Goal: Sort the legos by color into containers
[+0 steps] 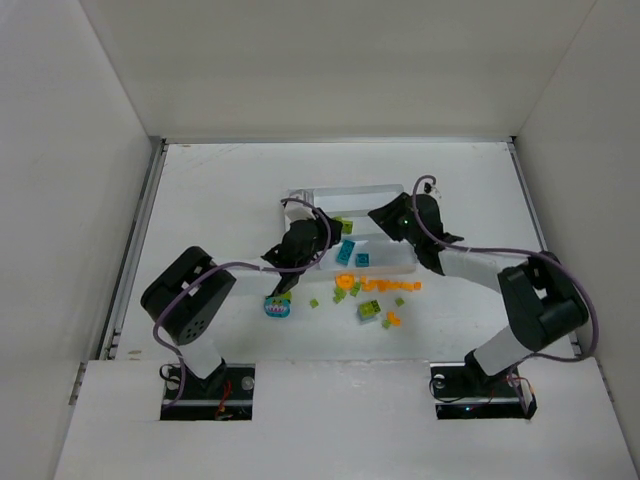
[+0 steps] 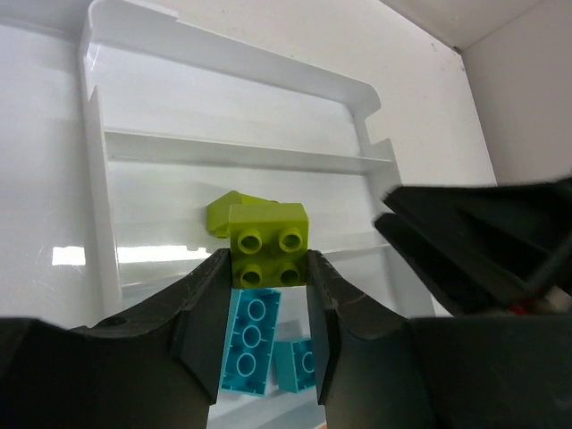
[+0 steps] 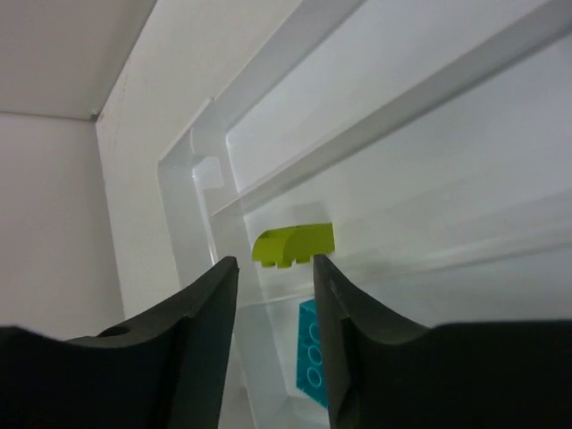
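Near the middle of the tabletop (image 1: 220, 190), a shallow white rectangular plastic tray (image 1: 370, 200) with long parallel sections lies beneath both arms. The left end effector (image 2: 267, 262) is closed on a lime green square plastic brick with four studs (image 2: 268, 241). Its two dark fingers press the brick's opposite sides and hold it over the tray. Just beyond it, a lime green curved plastic brick (image 2: 234, 211) lies in one long section. Two teal-blue plastic bricks (image 2: 252, 344) lie in the neighbouring section, the one closest to the tabletop's near edge.

The right end effector (image 3: 275, 264) hangs over the tray's right part, fingers a little apart with nothing between them. Between the tray and the near edge, loose orange and lime green bricks (image 1: 372, 288) are scattered. One teal-blue piece (image 1: 278, 306) lies apart toward the left edge.

The step in hand appears to be placing the held green brick with its colour-mate. The next move likely calls for lowering over the green section, parting the fingers, and lifting clear without nudging the teal-blue bricks.
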You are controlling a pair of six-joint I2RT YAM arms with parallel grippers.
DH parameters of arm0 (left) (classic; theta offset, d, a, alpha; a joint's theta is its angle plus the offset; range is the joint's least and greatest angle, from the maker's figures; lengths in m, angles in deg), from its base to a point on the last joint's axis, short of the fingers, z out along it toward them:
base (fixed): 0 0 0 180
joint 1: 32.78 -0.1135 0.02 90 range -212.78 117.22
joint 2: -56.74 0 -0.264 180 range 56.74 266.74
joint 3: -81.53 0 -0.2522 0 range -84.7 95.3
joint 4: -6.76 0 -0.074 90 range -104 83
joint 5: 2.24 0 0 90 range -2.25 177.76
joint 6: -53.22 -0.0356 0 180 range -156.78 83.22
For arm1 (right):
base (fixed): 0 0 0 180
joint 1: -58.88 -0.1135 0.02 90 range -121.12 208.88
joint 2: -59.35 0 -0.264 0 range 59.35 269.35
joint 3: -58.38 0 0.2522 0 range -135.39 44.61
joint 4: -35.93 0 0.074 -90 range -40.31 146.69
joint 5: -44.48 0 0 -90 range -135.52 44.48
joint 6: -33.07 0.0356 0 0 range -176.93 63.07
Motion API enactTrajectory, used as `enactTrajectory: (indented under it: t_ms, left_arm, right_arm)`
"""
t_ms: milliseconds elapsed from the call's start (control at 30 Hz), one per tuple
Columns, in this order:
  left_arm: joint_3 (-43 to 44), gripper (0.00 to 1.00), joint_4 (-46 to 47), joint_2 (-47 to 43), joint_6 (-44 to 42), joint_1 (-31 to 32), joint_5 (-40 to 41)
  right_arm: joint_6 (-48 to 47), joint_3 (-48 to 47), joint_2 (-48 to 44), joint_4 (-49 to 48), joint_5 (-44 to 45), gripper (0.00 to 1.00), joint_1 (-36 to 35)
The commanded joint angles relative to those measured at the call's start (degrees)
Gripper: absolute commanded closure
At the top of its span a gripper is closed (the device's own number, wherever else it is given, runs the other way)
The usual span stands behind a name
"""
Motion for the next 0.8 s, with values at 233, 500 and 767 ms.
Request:
enactTrajectory:
  t_ms: [233,500,767]
  left_arm:
    - [4.4,0.76,-2.4,4.0,3.1,-2.6,0.0]
    - [5.2,0.46,-2.7,4.6,2.1,-2.3,0.3]
    - [1.2,0.40,-2.7,-1.6,-0.1,-1.8,1.5]
  right_arm:
    - [-6.2,13.6,-22.1,4.4,8.7,0.58,-4.1]
    - [-12.5,13.4,-31.4,22.2,15.9,0.33,-15.9]
    - [-10.9,9.9,-33.2,41.8,22.6,0.15,-32.8]
